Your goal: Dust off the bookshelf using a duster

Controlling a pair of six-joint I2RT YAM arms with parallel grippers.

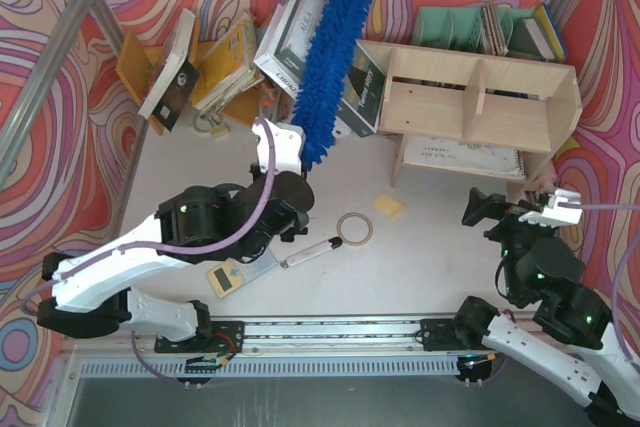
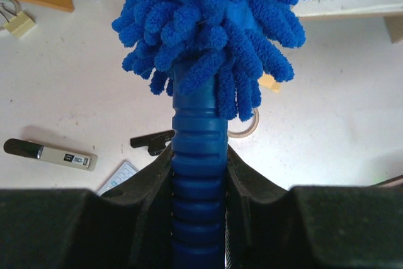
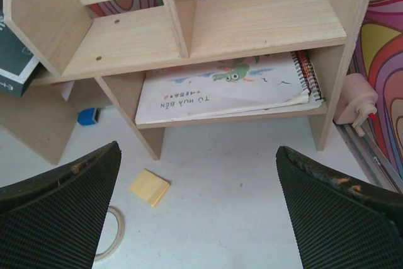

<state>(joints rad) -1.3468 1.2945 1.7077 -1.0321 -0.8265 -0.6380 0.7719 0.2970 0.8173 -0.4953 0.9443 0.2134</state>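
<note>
The bright-blue fluffy duster [image 1: 335, 52] stands nearly upright, its shaggy head reaching to the back wall, just left of the bookshelf's left end. My left gripper [image 1: 290, 152] is shut on its ribbed blue handle [image 2: 198, 174], both fingers pressed against the sides, with the strands [image 2: 208, 23] fanning out above. The pale plywood bookshelf [image 1: 480, 107] sits at the back right, and its open compartments [image 3: 252, 23] face my right wrist camera. In front of the shelf, my right gripper [image 1: 490, 209] hovers over the table with its jaws open wide [image 3: 198, 206] and nothing between them.
A spiral notebook [image 3: 220, 89] lies on the shelf's lower board. Leaning books [image 1: 215, 57] crowd the back left. On the table are a tape ring [image 1: 354, 228], a yellow sticky pad [image 1: 390, 206], a calculator [image 1: 226, 278] and a marker [image 1: 310, 251]. A pink object [image 3: 354, 102] stands beside the shelf's right leg.
</note>
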